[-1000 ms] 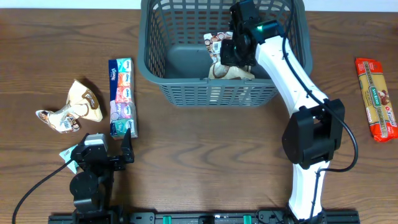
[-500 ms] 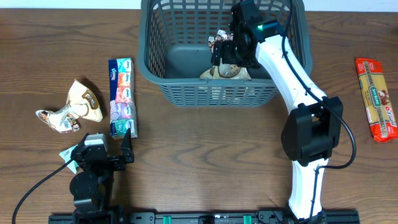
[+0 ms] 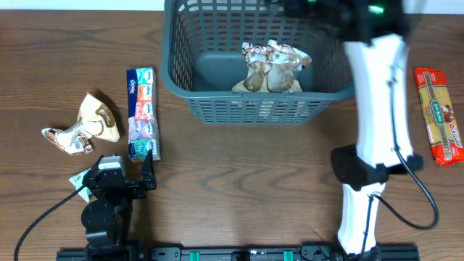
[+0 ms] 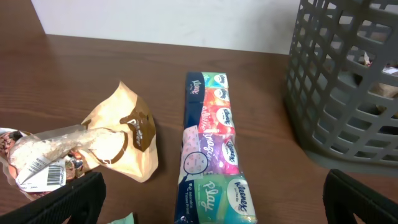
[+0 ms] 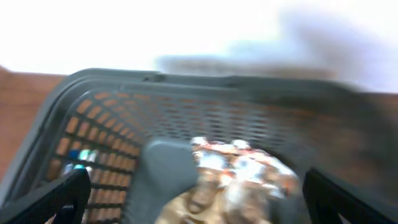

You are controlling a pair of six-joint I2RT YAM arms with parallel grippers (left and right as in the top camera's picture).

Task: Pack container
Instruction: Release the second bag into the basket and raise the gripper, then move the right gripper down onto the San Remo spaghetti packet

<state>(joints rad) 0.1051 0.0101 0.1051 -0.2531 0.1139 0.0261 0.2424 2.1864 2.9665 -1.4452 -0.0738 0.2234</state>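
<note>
Right gripper (image 5: 200,204) hovers wide and empty over the dark grey lattice plastic basket (image 3: 246,109). The long orange plastic packet (image 3: 438,116) lies rightward at the right edge, lengthwise far-to-near.

- Overhead: fixed, looking straight down from far off; part of the counter (image 3: 239,167) and most of the container (image 3: 254,110) are in frame.
- Left wrist: low and near the counter, facing its far edge; left fingers (image 4: 68,199) at the bottom corners. Shares the tissue pack (image 3: 142,112) and the container's left wall with overhead.
- Right wrist: raised, tilted down into the container, blurred; right fingers (image 5: 56,199) at the bottom corners. Shares the container's interior with overhead.
</note>
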